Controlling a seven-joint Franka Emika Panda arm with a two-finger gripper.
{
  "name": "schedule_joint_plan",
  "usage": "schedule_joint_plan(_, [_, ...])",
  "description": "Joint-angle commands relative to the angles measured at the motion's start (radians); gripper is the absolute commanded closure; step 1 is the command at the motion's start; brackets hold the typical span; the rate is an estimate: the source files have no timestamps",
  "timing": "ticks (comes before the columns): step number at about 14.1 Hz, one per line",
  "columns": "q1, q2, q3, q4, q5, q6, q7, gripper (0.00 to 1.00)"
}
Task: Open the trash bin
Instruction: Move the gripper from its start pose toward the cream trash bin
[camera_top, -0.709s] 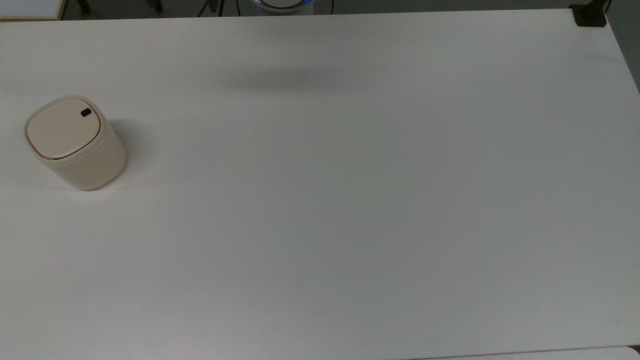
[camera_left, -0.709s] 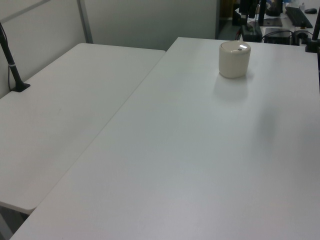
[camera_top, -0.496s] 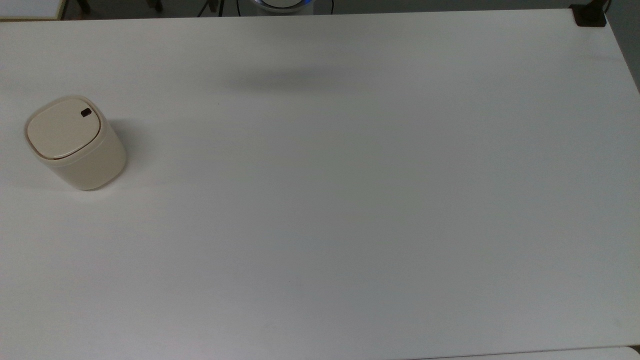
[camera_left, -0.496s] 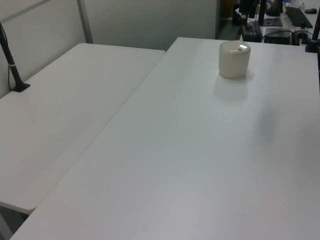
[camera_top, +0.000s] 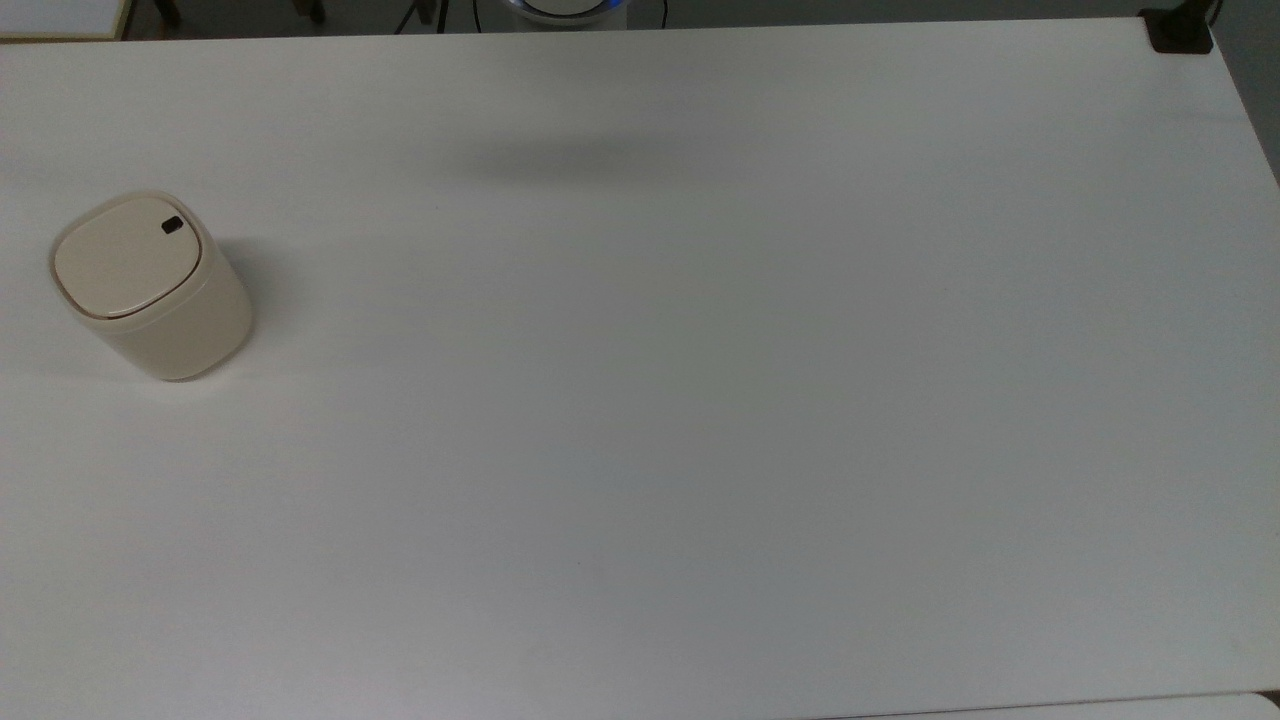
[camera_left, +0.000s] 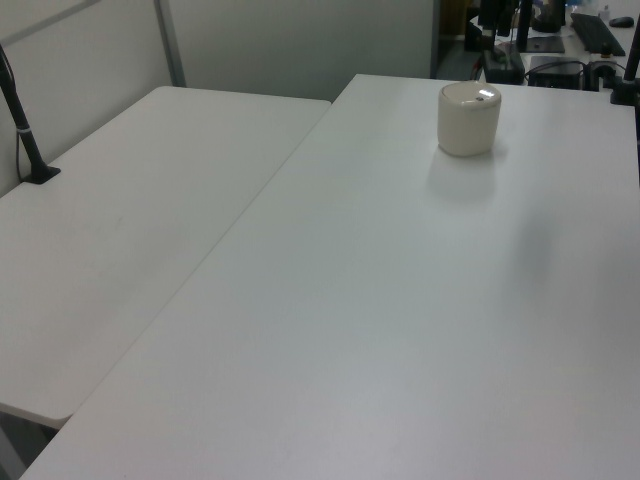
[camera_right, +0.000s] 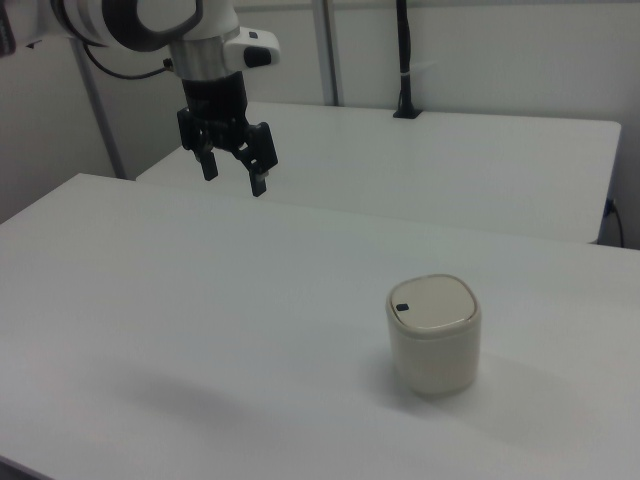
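The trash bin (camera_top: 150, 285) is a small cream-beige tub with a flat lid lying shut and a small black button (camera_top: 171, 225) at the rim. It stands at the top view's left, and far back on the table in the left view as the trash bin (camera_left: 469, 118). In the right view the trash bin (camera_right: 434, 333) stands at the lower right. My gripper (camera_right: 233, 170) hangs high above the table at the right view's upper left, well away from the bin. It is open, with nothing between its black fingers.
The white table (camera_top: 700, 400) spreads wide around the bin. A second white table (camera_left: 120, 230) adjoins it at the left view's left. A black clamp (camera_top: 1180, 35) sits on the table corner at the top view's upper right. Black poles stand behind.
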Motion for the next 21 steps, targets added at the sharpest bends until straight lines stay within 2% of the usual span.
schedule_joint_plan(1, [0.002,-0.01,-0.008,0.006,-0.002,-0.031,-0.015,0.0])
schedule_joint_plan(10, [-0.032,0.004,-0.011,0.009,-0.011,-0.014,-0.017,0.0])
schedule_joint_plan(11, [-0.032,0.014,-0.011,0.009,-0.013,0.0,-0.006,0.06])
schedule_joint_plan(12, [-0.033,0.019,-0.012,0.009,-0.014,0.027,0.003,0.15])
schedule_joint_plan(14, [-0.062,0.021,-0.012,0.009,-0.013,0.033,0.02,0.52])
schedule_joint_plan(16, [-0.097,0.022,-0.012,0.008,-0.007,0.046,0.043,0.79])
schedule_joint_plan(18, [-0.113,0.045,-0.011,0.001,-0.008,0.117,0.13,0.88])
schedule_joint_plan(20, [-0.125,0.089,-0.012,0.006,-0.013,0.197,0.19,0.91])
schedule_joint_plan(21, [-0.156,0.112,-0.011,0.006,-0.011,0.27,0.225,0.93])
